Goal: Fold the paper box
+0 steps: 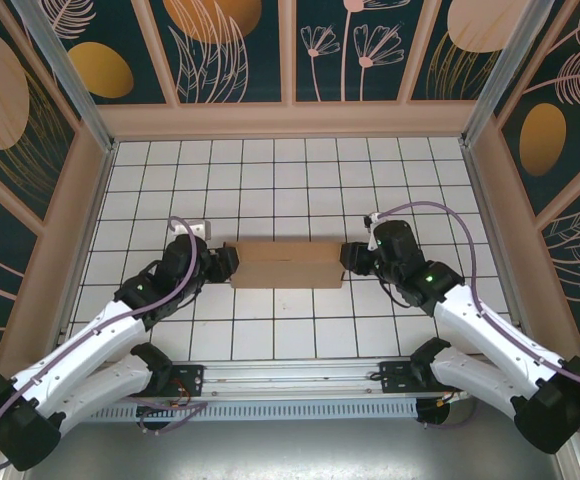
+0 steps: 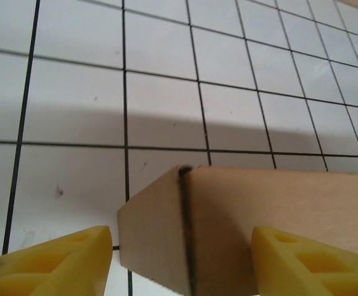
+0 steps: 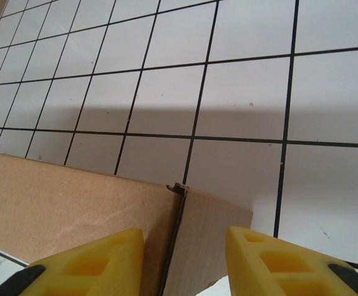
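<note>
The paper box (image 1: 288, 264) is a plain brown cardboard shape held up above the middle of the white gridded table, long side running left to right. My left gripper (image 1: 228, 262) is at its left end and my right gripper (image 1: 350, 258) at its right end. In the left wrist view the box's corner (image 2: 228, 228) with its dark seam stands between the yellow fingers (image 2: 55, 265); the left gripper (image 2: 182, 268) is open, with a gap beside the cardboard. In the right wrist view the box's end flap (image 3: 213, 240) sits between the yellow fingers (image 3: 284, 262); the right gripper (image 3: 185, 268) is part closed, holding it.
Wooden walls with patterned panels (image 1: 290, 50) close in the table on the far, left and right sides. A metal rail (image 1: 290, 375) runs along the near edge between the arm bases. White tiles (image 1: 290, 180) stretch beyond the box.
</note>
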